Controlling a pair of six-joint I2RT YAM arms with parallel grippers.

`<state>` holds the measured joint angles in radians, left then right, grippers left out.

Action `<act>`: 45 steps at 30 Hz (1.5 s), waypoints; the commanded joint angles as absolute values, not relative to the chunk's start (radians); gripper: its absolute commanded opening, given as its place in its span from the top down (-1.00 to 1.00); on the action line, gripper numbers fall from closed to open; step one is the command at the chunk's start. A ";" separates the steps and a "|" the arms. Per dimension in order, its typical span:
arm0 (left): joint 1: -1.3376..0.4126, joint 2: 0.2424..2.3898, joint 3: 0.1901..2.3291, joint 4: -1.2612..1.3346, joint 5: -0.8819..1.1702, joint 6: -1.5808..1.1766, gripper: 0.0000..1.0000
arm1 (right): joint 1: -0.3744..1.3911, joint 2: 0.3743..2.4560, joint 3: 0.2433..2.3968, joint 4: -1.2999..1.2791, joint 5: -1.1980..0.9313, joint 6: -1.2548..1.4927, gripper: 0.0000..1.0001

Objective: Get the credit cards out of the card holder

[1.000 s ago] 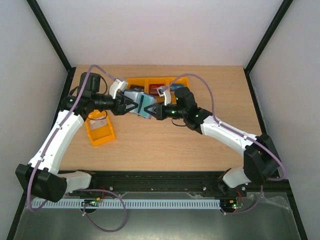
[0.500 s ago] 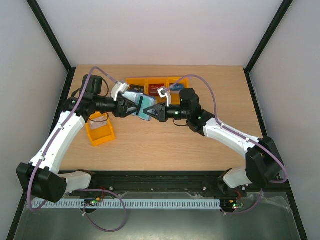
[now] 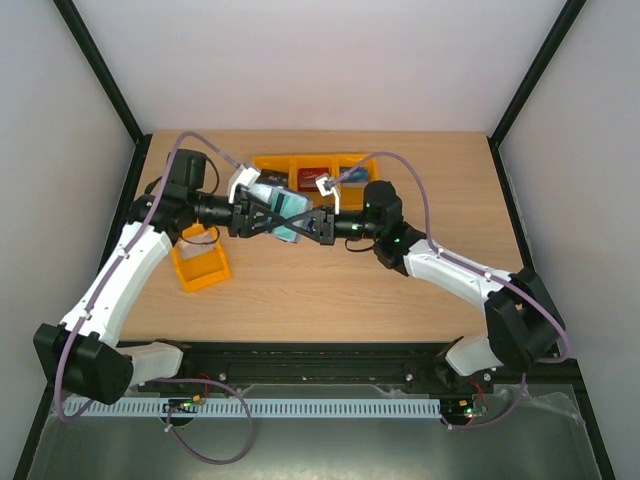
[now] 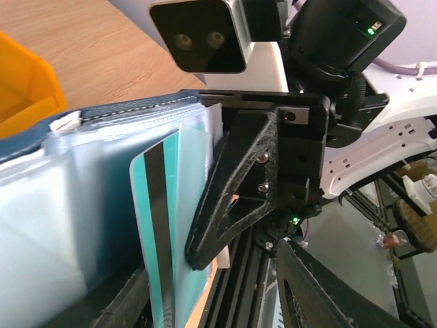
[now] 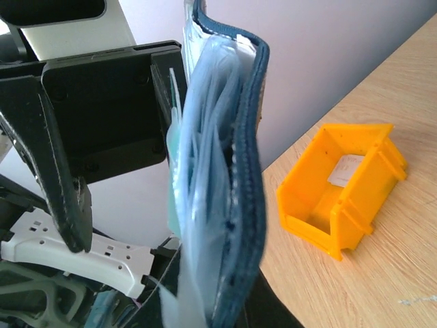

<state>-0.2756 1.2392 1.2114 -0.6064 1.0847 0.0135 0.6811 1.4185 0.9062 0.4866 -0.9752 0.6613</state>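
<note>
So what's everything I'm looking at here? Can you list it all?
card holder: one, dark navy with pale clear sleeves, up in the air between the two claws
teal card: one, teal with a black stripe, sticking out of the card holder
single bin: one, orange, left side of the table
white card: one, white, lying inside the single bin
row of bins: one, orange, far side of the table, dark and red things inside, too small to name
table: one, light wood
left claw: one, black, at the card holder
right claw: one, black, closed, facing the left claw
arms: two, white with black joints, near edge
</note>
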 commanded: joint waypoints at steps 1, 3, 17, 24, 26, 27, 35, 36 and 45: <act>-0.310 1.269 1.227 -0.630 1.195 0.044 0.10 | 0.708 1.469 0.976 0.748 -1.022 0.756 0.97; -0.310 1.271 1.233 -0.635 1.221 0.052 0.21 | 0.708 1.482 0.982 0.773 -1.021 0.771 0.97; -0.233 1.231 1.237 -0.698 1.197 0.123 0.95 | 0.697 1.424 0.904 0.626 -1.062 0.645 0.37; -0.221 1.228 1.232 -0.706 1.201 0.133 0.95 | 0.685 1.407 0.885 0.627 -1.065 0.640 0.97; -0.212 1.225 1.232 -0.706 1.196 0.131 0.63 | 0.683 1.403 0.886 0.626 -1.073 0.640 0.97; -0.204 1.223 1.233 -0.706 1.194 0.131 0.54 | 0.681 1.402 0.884 0.624 -1.075 0.641 0.97; -0.172 1.215 1.221 -0.716 1.216 0.143 0.72 | 0.675 1.390 0.894 0.610 -1.094 0.641 0.97; -0.172 1.216 1.220 -0.716 1.211 0.144 0.83 | 0.675 1.391 0.895 0.609 -1.095 0.640 0.97; -0.181 1.216 1.221 -0.718 1.198 0.146 0.95 | 0.673 1.392 0.897 0.586 -1.091 0.616 0.97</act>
<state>-0.1780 1.2354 1.2263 -0.7162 1.1957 0.1310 0.6777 1.4212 0.8906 0.5808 -1.0721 0.6464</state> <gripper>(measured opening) 0.030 0.062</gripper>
